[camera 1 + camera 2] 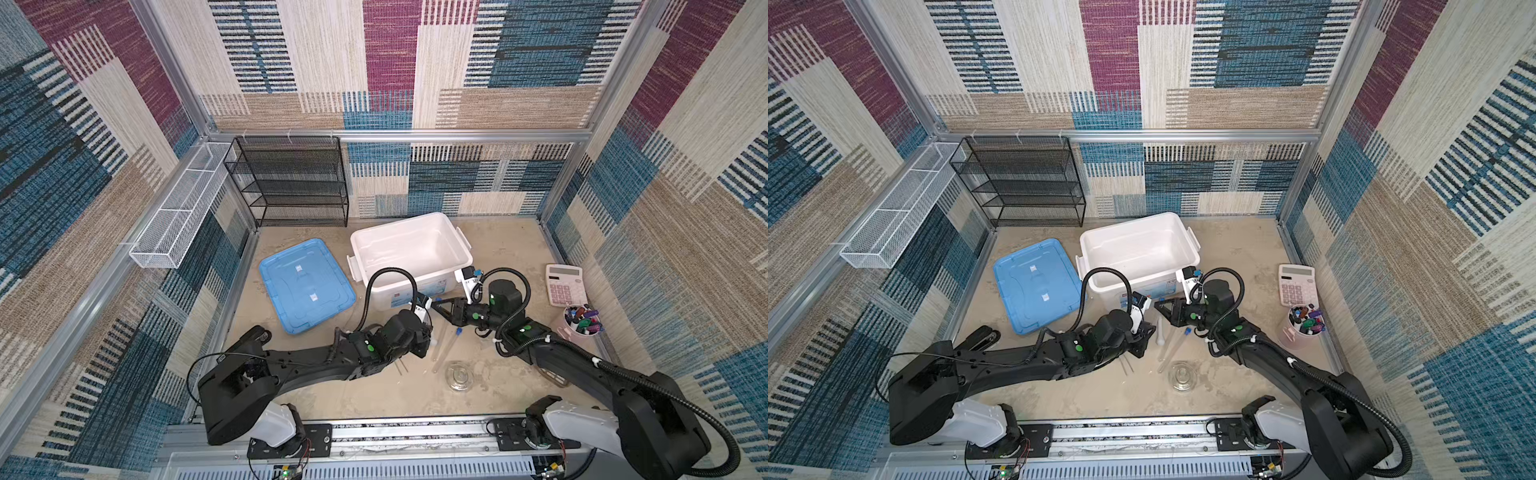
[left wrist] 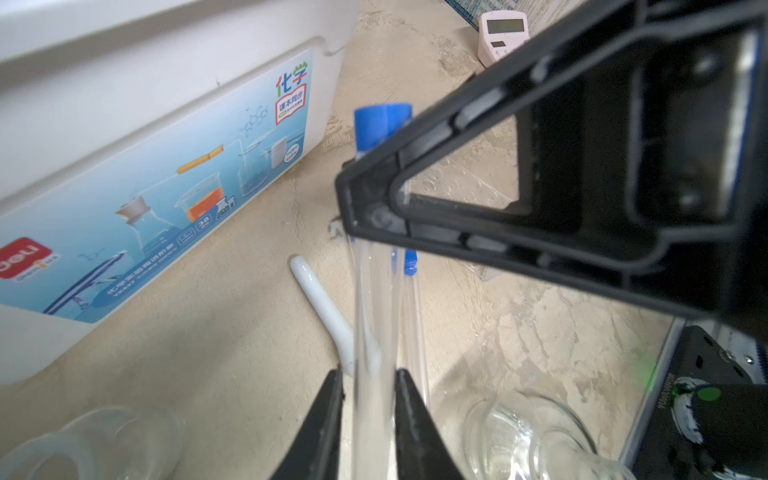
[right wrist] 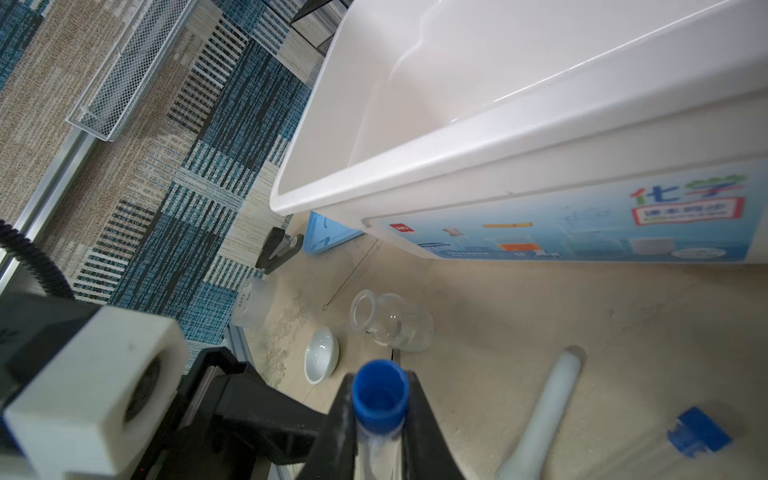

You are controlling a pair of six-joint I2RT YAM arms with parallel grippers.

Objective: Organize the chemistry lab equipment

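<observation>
Far left on the table: blue lid [image 1: 306,286] lying flat, just beside the white bin [image 1: 415,249], which stands open and looks empty. In front of the bin, mid-table, both arms meet on one clear tube [image 2: 374,291], carried above the tabletop. Here the left gripper [image 2: 369,376] flanks the tube's body away from the cap, jaws narrow; can't tell whether they press or only bracket it. Opposite, the right gripper [image 3: 380,386] is clamped on the same tube just under its blue cap [image 3: 380,399]. Judgement: light, thin-walled, smooth and slippery, liable to crack under a hard squeeze. A hold below the cap is sound, since the cap's lip should stop it sliding through. Beneath lie the white pestle [image 2: 316,291] and a second capped tube [image 1: 449,349], with a glass dish [image 1: 459,376] nearer the arm bases. Far right: calculator [image 1: 565,286] and marker cup [image 1: 582,326], not lab gear.
</observation>
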